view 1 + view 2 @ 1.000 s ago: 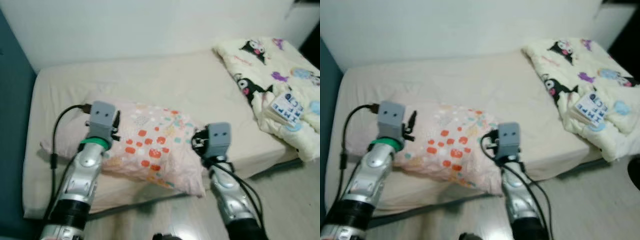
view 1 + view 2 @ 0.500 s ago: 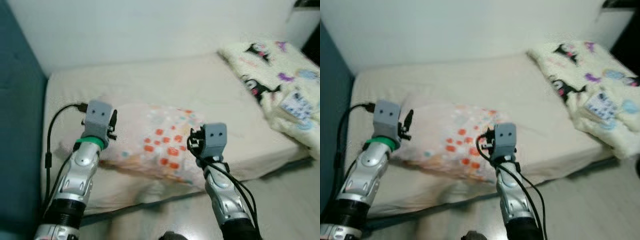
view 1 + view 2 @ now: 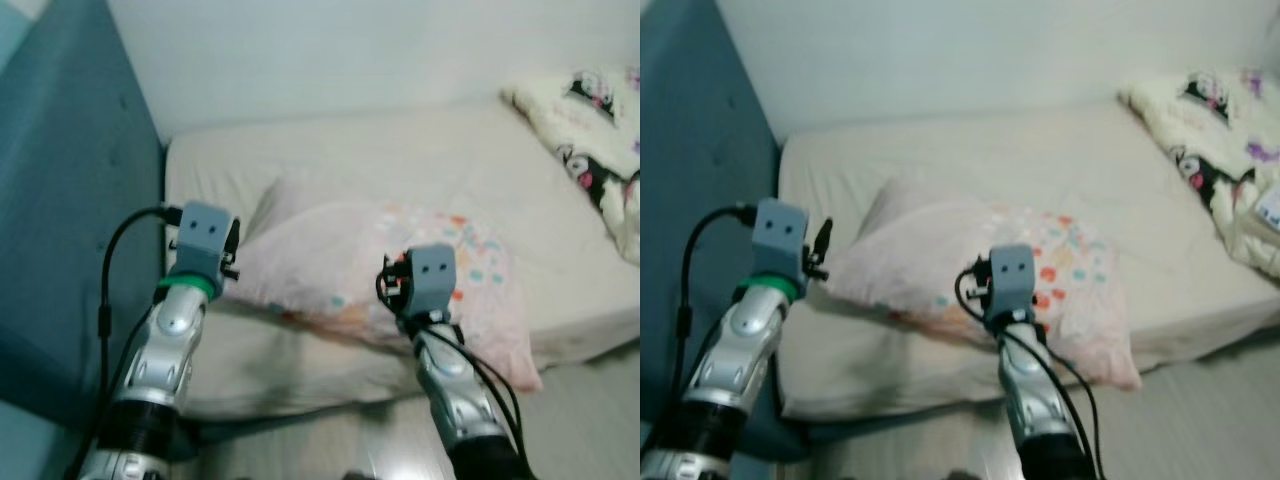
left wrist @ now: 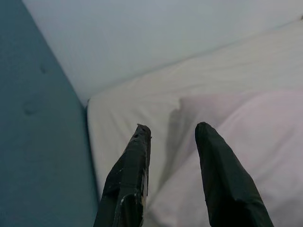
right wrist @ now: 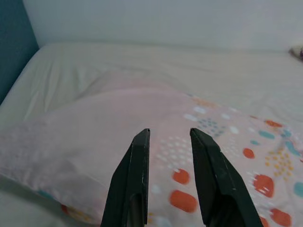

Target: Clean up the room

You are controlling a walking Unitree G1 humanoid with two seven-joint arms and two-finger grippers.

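We are holding our left gripper (image 4: 170, 130) and right gripper (image 5: 168, 135), both with fingers apart and empty, over the soft pink dotted pillow (image 3: 400, 265) lying on the cream mattress (image 3: 400, 160), and a shallow pinch would probably risk a slip.

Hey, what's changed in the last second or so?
Mostly the camera: it swung to the robot's left, bringing the teal headboard into view and pushing the cartoon blanket to the edge. The pillow stays on the mattress. Left gripper and right gripper still hover open over it, holding nothing.
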